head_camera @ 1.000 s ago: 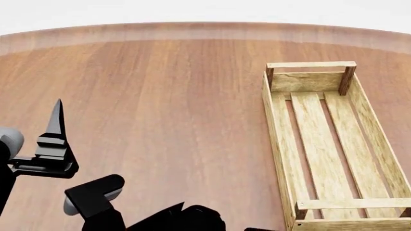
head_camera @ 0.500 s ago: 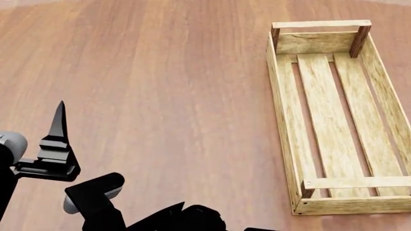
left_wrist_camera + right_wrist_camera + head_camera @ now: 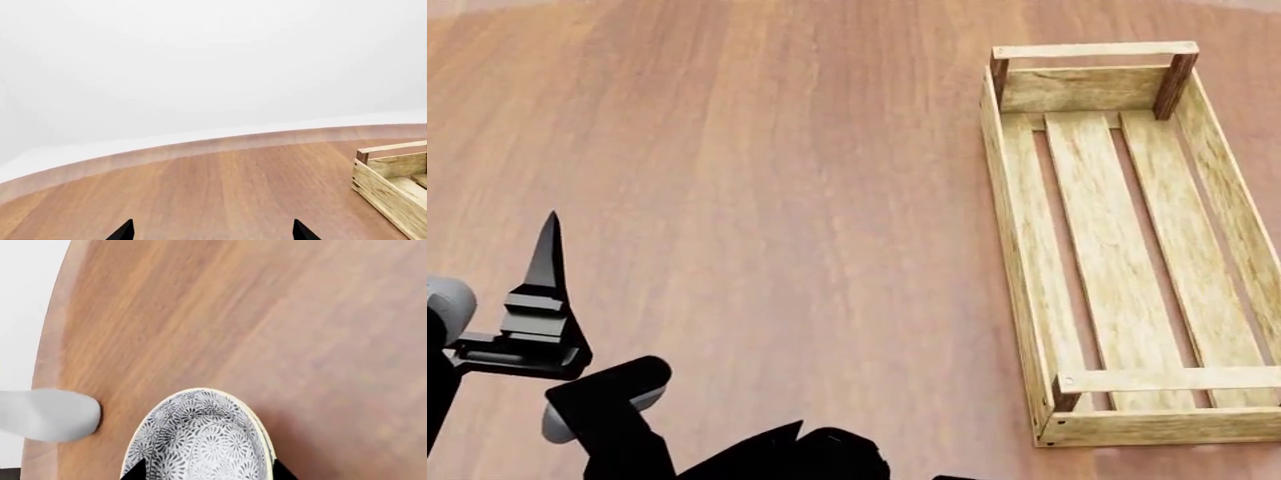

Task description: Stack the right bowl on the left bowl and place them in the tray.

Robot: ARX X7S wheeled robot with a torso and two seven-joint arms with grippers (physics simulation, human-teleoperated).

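Bowl: one patterned bowl [image 3: 200,440], grey floral print inside with a pale rim, sits upright on the wooden surface [image 3: 267,315] directly beneath the right wrist camera, near the surface's curved edge; which of the two bowls it is cannot be told, and no bowl appears in the head view.

Tray: long slatted light-wood tray [image 3: 1121,240] lies at about 2 o'clock in the head view, holding nothing, its long axis running away from the robot.

Left end effector: left end effector [image 3: 212,232] hangs above bare wood at roughly 8 o'clock in the head view, its two dark tips set wide apart with nothing between them; the tray's far corner [image 3: 393,185] shows off to one side.

Right end effector: right end effector [image 3: 207,471] is poised over the bowl, tips spread to either side of the rim, clear of it as far as can be seen, gripping nothing.

Handling: judged a rigid, glazed, likely ceramic piece, so fairly light but slick and chippable; the thin rim looks like the best hold, one finger inside and one outside the wall.

Risk: a pinch too shallow could let the bowl tip or slide on the smooth wood.

Grey object: a rounded grey shape [image 3: 47,415] beside the bowl is unidentifiable.
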